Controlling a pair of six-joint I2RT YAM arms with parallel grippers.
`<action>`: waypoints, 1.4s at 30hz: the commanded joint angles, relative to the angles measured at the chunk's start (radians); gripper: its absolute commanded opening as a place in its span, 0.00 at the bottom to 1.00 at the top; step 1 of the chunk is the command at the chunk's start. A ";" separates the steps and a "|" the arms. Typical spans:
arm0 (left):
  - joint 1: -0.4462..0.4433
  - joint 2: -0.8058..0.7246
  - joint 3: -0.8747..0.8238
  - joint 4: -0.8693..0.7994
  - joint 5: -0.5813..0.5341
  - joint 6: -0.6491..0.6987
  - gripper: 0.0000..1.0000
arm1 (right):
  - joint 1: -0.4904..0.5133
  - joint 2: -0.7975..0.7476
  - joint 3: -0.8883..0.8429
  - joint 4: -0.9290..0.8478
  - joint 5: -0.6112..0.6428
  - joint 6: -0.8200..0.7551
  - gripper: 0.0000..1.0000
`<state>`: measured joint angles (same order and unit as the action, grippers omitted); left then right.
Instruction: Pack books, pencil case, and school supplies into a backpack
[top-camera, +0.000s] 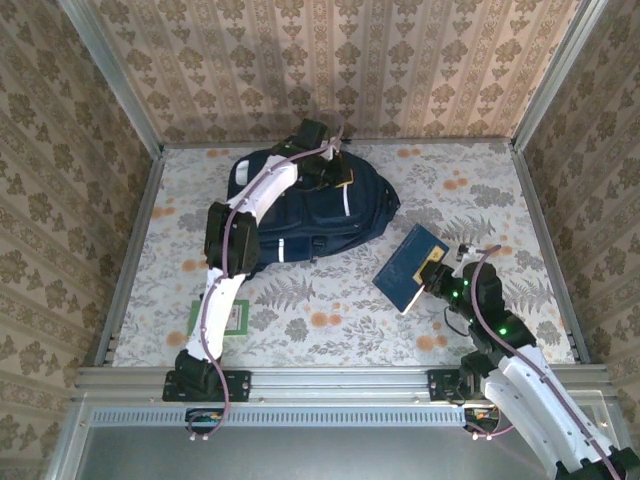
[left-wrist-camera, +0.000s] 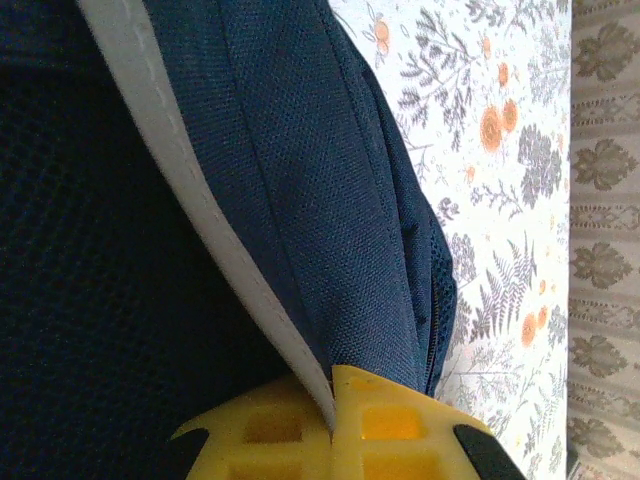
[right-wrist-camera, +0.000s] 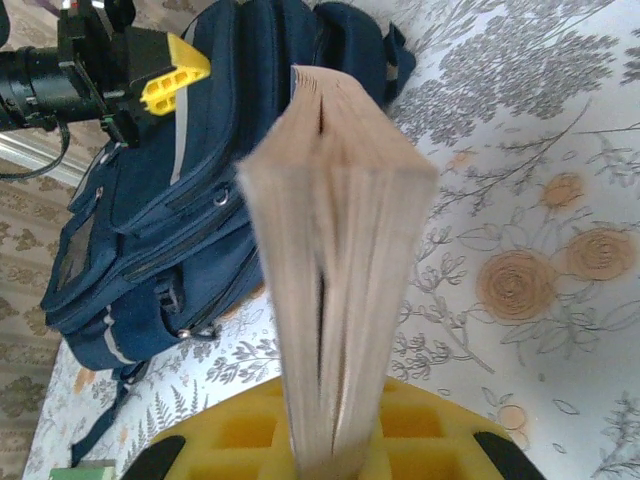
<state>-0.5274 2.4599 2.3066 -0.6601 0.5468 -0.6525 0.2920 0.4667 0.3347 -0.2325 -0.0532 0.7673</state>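
Fingers (left-wrist-camera: 395, 430) of the left pincer (left-wrist-camera: 333, 400), yellow and gridded, are pressed together on a fold of the backpack (left-wrist-camera: 300, 200). They nip the dark navy fabric right where a thin white stripe runs along its edge. Seen from above, this pincer sits at the bag's far side, with the left arm reaching over the bag from the near edge. The backpack lies toward the far edge of the desk (top-camera: 480, 190), left of the middle, its striped and zipped front facing up. The right pincer (right-wrist-camera: 330, 440) is drawn narrow around the navy book (right-wrist-camera: 335, 250), gripping it by one end. In the right wrist view the book's pale page edges rise between the yellow fingers, blurred at the sides. From above, the book is right of the middle of the desk, tilted, with its navy cover up. It is near the backpack's right side but apart from it, and I cannot tell whether its lower corner touches the desk. A small green-and-white book (top-camera: 222, 318) lies flat close to the near edge, toward the left corner, partly under the left arm. The desk surface is pale, printed with grey ferns and orange flowers.
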 joint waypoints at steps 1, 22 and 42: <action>-0.037 -0.084 -0.008 -0.061 0.066 0.076 0.00 | -0.004 -0.068 0.069 -0.093 0.098 -0.056 0.00; 0.000 -0.641 -0.334 -0.081 0.284 0.193 0.00 | -0.007 -0.124 0.118 0.029 0.272 0.022 0.00; 0.042 -0.693 -0.417 0.091 0.434 0.070 0.00 | -0.005 0.285 -0.033 0.816 0.083 0.558 0.00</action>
<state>-0.4881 1.8217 1.8389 -0.6865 0.8803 -0.5671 0.2905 0.7258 0.3012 0.3805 0.0589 1.2400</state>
